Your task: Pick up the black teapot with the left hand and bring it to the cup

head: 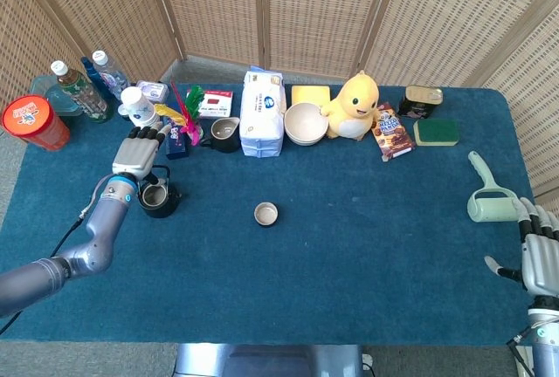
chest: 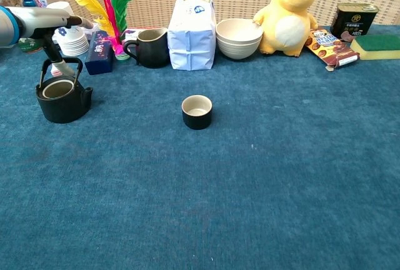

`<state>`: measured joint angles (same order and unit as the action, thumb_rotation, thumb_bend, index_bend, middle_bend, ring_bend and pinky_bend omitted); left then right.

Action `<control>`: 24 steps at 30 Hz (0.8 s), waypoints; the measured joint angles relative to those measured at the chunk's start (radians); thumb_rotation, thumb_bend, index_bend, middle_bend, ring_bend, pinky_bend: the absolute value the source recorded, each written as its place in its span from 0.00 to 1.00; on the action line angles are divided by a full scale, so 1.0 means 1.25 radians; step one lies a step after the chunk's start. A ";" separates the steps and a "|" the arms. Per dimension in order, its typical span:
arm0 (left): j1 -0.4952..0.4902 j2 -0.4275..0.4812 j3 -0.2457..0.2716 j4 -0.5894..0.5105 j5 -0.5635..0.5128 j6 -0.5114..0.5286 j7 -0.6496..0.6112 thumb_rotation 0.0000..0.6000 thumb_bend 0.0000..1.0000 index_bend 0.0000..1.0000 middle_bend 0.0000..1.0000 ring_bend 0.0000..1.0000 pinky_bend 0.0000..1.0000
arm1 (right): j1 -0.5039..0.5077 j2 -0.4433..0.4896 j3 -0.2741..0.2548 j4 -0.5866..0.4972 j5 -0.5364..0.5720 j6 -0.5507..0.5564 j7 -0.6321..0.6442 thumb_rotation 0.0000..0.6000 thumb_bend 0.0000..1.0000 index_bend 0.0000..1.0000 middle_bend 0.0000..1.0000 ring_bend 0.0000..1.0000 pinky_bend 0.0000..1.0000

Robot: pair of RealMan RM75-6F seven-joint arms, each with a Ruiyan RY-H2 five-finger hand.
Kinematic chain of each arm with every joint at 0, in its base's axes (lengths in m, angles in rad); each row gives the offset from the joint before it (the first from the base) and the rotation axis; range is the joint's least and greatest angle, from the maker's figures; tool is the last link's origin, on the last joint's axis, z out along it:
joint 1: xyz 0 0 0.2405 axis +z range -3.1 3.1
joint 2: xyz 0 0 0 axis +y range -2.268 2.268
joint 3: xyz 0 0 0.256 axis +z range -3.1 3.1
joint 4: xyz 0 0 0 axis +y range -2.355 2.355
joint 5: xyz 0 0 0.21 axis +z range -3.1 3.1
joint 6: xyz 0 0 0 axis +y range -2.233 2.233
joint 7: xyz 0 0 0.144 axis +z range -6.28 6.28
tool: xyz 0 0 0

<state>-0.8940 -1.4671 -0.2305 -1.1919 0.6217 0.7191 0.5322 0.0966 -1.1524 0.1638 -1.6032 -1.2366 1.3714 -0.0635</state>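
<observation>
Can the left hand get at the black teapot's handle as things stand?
Probably yes. The left hand hovers open right over the black teapot, whose handle stands upright with nothing across it; the paper cups and blue box sit just behind.

A blue-carpeted table (head: 349,255) carries a black teapot (chest: 61,98), cup (chest: 197,111) and plush dinosaur (chest: 289,14).
</observation>
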 measured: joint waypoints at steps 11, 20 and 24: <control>-0.045 -0.039 0.020 0.058 -0.079 -0.005 0.043 1.00 0.02 0.13 0.23 0.17 0.40 | 0.002 -0.006 0.001 0.010 0.005 0.001 -0.003 1.00 0.00 0.00 0.00 0.00 0.00; -0.060 -0.047 0.042 0.079 -0.085 -0.009 0.060 1.00 0.14 0.35 0.49 0.45 0.60 | 0.003 -0.012 -0.002 0.015 0.003 0.002 -0.008 1.00 0.00 0.00 0.00 0.00 0.00; -0.061 -0.046 0.047 0.072 -0.085 -0.004 0.061 1.00 0.22 0.48 0.62 0.58 0.67 | 0.002 -0.013 -0.003 0.015 0.000 0.005 -0.008 1.00 0.00 0.00 0.00 0.00 0.00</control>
<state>-0.9701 -1.5248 -0.1714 -1.1020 0.5156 0.7139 0.6082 0.0996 -1.1682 0.1605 -1.5847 -1.2371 1.3781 -0.0730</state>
